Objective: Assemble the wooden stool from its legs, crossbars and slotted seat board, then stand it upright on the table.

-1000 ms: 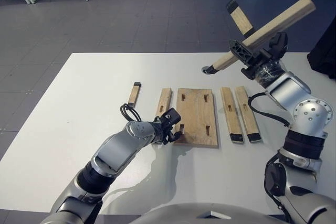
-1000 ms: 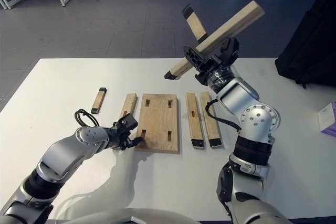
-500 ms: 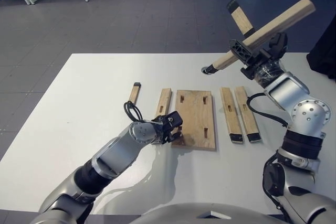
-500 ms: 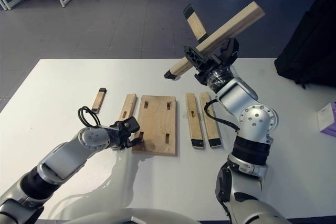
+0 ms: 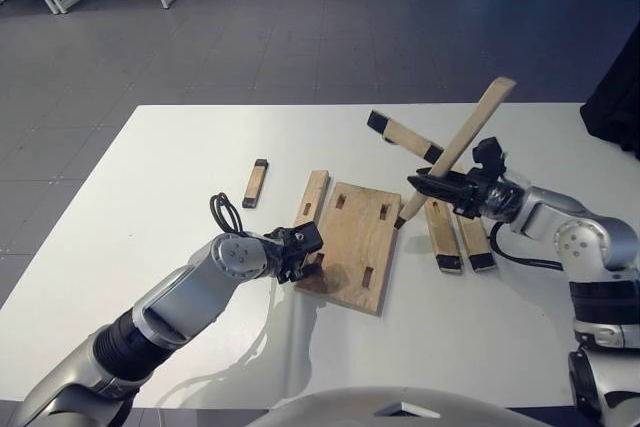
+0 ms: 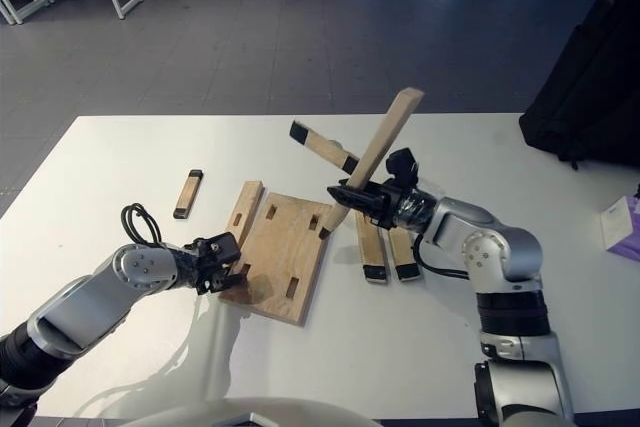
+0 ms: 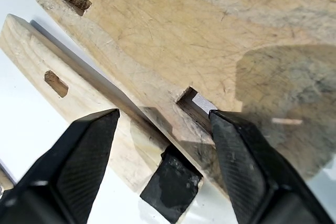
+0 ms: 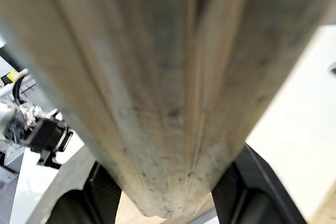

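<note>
The left gripper (image 5: 300, 252), fingers apart, is straddling the near-left edge of the seat board (image 5: 360, 242) on the table (image 5: 150, 177). The right gripper (image 5: 452, 190) is clamping a joined leg and crossbar (image 5: 478, 119), lower end at a far slot. Nothing looks seated yet, with loose legs (image 5: 474, 242) lying alongside.

We are looking forward and down over the desk (image 5: 150, 197) from the head, both eyes sharing one scene; wrist cameras are viewing at close range.
</note>
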`<state>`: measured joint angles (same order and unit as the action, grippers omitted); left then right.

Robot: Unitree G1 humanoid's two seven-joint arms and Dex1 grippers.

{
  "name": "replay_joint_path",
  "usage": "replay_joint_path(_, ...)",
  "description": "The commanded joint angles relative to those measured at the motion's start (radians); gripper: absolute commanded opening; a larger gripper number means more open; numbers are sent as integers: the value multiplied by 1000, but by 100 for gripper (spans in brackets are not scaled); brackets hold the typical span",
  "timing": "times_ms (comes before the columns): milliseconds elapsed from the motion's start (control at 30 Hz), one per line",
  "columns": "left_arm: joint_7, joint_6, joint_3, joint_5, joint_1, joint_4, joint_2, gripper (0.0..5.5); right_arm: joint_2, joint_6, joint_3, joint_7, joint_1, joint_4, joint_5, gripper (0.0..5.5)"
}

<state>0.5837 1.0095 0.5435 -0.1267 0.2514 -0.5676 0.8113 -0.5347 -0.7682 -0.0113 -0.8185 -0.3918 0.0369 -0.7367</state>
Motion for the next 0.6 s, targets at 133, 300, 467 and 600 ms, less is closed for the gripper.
replay_joint_path(133,95,-20,43,23,-51,36,93,317,44,122,-74,-180,-160,214,123,202)
replay_joint_path(300,146,-76,56,54,-22,77,104,317,67,153,-92,-219,-111,223,168,202)
replay_joint_path(467,182,-113,59,84,-3,108,108,317,97,230,-104,-254,-125,339,237,202)
replay_joint_path(600,213,-114,66,93,5,110,109,317,101,275,-106,-269,-135,400,278,202)
